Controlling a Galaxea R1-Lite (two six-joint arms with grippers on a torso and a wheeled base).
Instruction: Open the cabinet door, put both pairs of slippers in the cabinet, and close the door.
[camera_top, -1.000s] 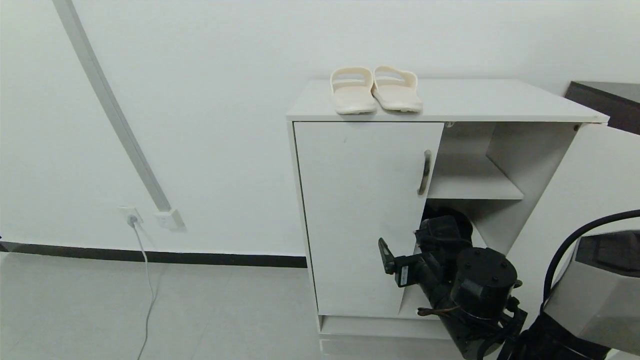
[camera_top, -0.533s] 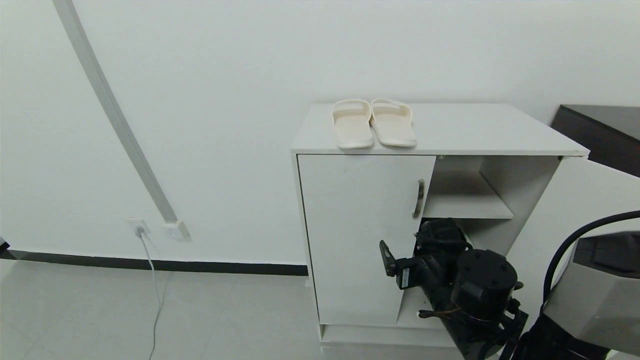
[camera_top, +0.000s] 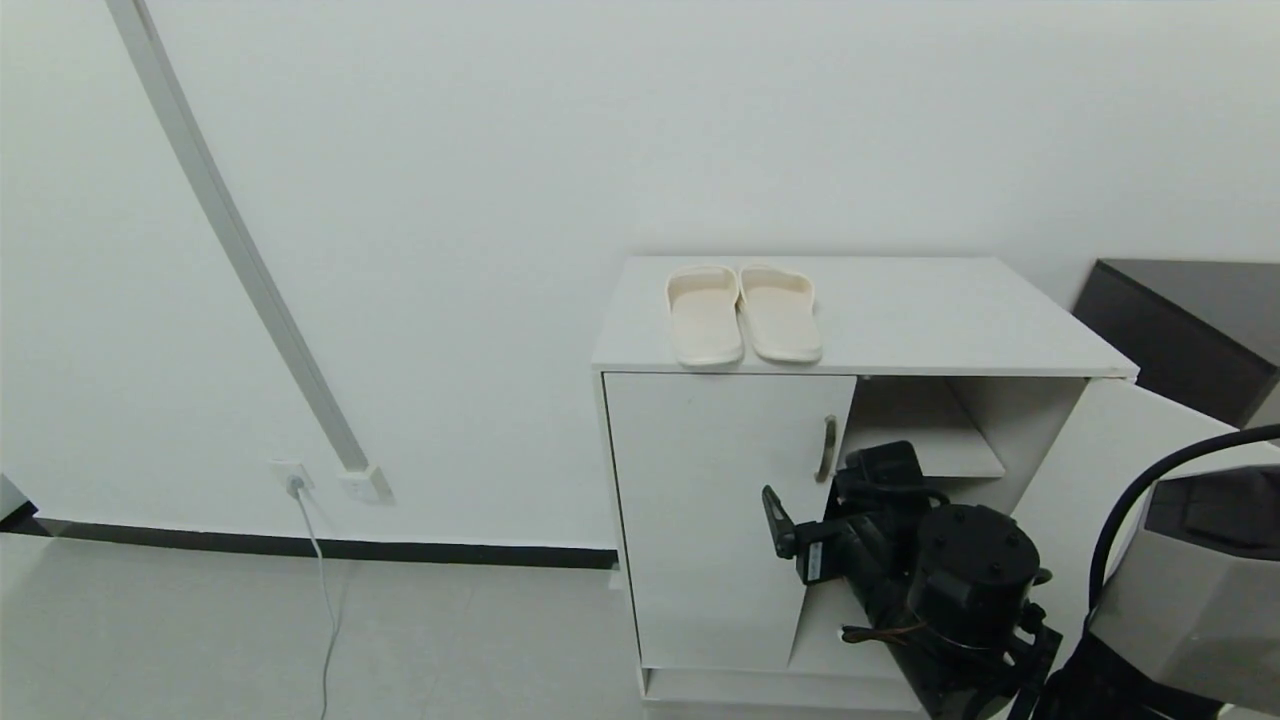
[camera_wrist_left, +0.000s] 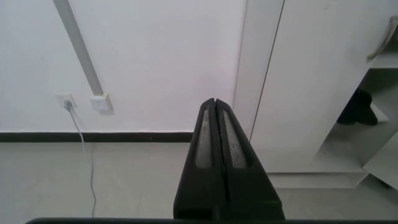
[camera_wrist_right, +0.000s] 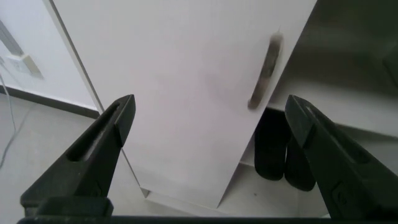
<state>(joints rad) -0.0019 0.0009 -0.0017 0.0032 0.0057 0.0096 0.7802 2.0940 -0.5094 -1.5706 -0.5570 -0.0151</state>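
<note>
A cream pair of slippers (camera_top: 742, 313) lies side by side on top of the white cabinet (camera_top: 930, 320). The cabinet's right door (camera_top: 1120, 470) stands open; its left door (camera_top: 720, 510) is closed, with a metal handle (camera_top: 827, 448). A black pair of slippers (camera_wrist_right: 283, 158) stands on the bottom shelf inside, behind the closed door's edge. My right gripper (camera_wrist_right: 210, 102) is open wide, empty, facing the handle (camera_wrist_right: 265, 71) from a short way off. My left gripper (camera_wrist_left: 214, 106) is shut and empty, out in front of the cabinet's left side, with the black slippers (camera_wrist_left: 359, 107) visible beyond it.
A dark piece of furniture (camera_top: 1190, 330) stands right of the cabinet. On the wall to the left run a grey conduit (camera_top: 230, 240) and a socket with a cable (camera_top: 295, 485) hanging to the tiled floor (camera_top: 300, 640).
The whole head view has shifted: the cabinet now sits lower in the picture, so the camera has moved. Slippers and doors keep their places; my right arm is now higher against the cabinet.
</note>
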